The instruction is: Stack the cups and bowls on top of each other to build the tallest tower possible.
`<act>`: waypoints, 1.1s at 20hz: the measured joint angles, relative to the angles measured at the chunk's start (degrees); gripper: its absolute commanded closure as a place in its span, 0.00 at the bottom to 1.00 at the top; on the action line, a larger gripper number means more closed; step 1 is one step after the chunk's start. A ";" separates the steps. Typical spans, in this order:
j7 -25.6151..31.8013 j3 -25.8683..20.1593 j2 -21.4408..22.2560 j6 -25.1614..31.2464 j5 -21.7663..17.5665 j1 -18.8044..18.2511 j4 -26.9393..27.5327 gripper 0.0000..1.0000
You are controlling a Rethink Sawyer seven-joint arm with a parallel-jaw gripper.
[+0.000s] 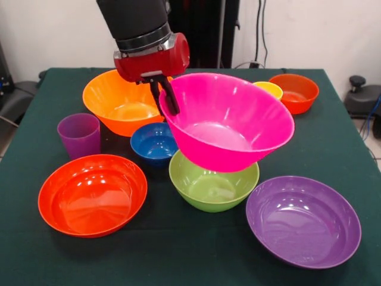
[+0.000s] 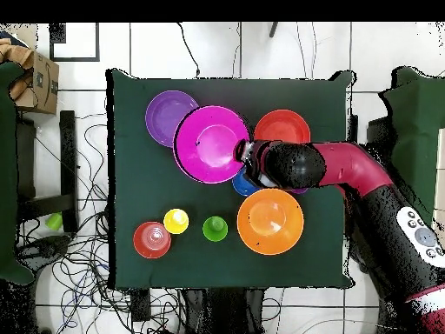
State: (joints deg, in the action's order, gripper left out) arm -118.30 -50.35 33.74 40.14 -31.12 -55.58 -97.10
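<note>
The pink bowl (image 1: 229,122) hangs off the table at the centre of the front view, tilted, its rim pinched at the upper left by our gripper (image 1: 168,98), whose fingers are closed narrow on that edge.

Going near to far in the front view: nearest us, the purple bowl (image 1: 303,220) sits at lower right and a large red-orange bowl (image 1: 92,195) at lower left. Just behind them the lime green bowl (image 1: 209,189) rests at lower centre, and the pink bowl hovers directly above it, overlapping its far rim. That is the relation we judge the next move turns on: the target lies straight below the held bowl, so we need mostly a descent and a levelling of the tilt.

Further back stand the purple cup (image 1: 79,134) at left and the small blue bowl (image 1: 153,143); then the large orange bowl (image 1: 122,101); farthest, at upper right, a small red-orange bowl (image 1: 294,92) and the yellow cup (image 1: 269,89), mostly hidden behind the pink bowl. The green cup (image 2: 215,229) shows only from overhead.
</note>
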 measured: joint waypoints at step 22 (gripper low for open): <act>0.01 0.40 -6.63 -5.49 -0.78 0.28 0.07 1.00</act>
State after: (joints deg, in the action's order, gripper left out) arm -118.29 -49.94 27.11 34.65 -31.90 -55.31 -97.03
